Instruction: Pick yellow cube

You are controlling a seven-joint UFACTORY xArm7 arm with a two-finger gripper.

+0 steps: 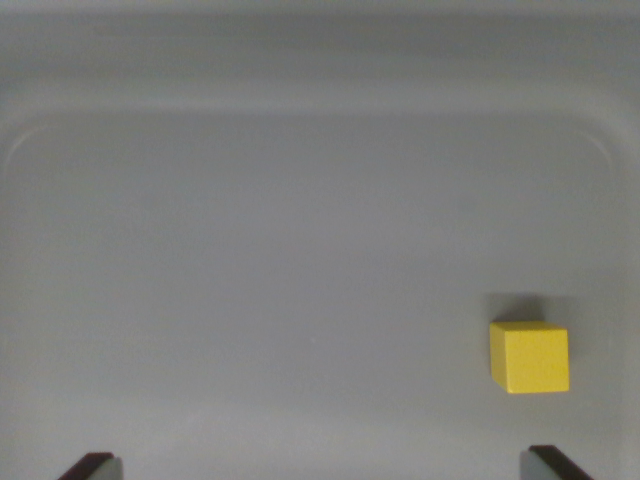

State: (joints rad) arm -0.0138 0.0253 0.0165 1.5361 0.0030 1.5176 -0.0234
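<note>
Nearest you, at the bottom edge of the wrist view, the two dark fingertips point(88, 465) of the gripper point(320, 465) stand spread wide, one at each bottom corner, with nothing held between them. Just above the fingertip on the wrist view's right you see the yellow cube point(529, 357), resting flat on the floor of the grey tray point(300, 260) and touching neither fingertip, its shadow falling behind it. Farthest from you runs the tray's rounded back wall, well apart from the cube
</note>
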